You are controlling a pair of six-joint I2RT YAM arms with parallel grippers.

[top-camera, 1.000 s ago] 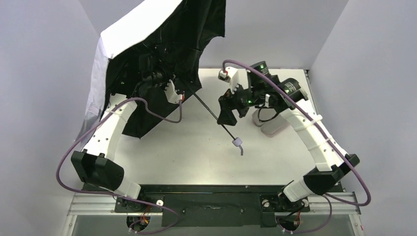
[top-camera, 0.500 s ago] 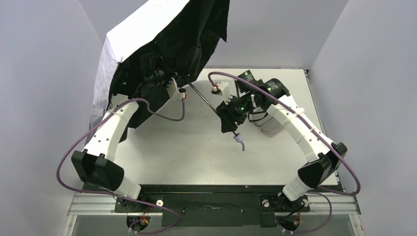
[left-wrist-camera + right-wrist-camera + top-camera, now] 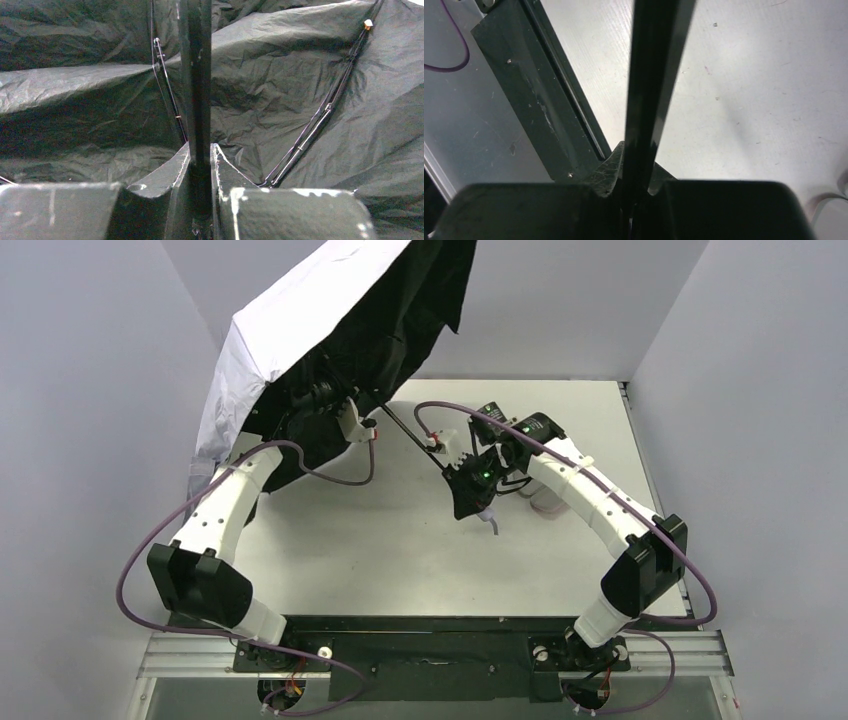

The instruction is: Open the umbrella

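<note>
The umbrella's white canopy (image 3: 300,330) stands spread at the far left, its black underside (image 3: 400,320) facing the table. Its thin black shaft (image 3: 415,445) slants down toward the small handle (image 3: 488,521). My left gripper (image 3: 342,412), partly under the canopy, is shut on the shaft. In the left wrist view the shaft (image 3: 196,75) rises from between the fingers of my left gripper (image 3: 200,160), with black fabric and ribs (image 3: 320,115) behind. My right gripper (image 3: 468,495) is shut on the shaft just above the handle. The right wrist view shows the shaft (image 3: 656,75) clamped in my right gripper (image 3: 634,170).
A pale pink sleeve (image 3: 545,504) lies on the white table (image 3: 380,540) behind my right forearm. Grey walls close in on three sides, and the canopy reaches the left wall. The black base rail (image 3: 420,625) runs along the near edge.
My right gripper slid down the shaft toward the handle and shut on it. The canopy has shifted only a little.
</note>
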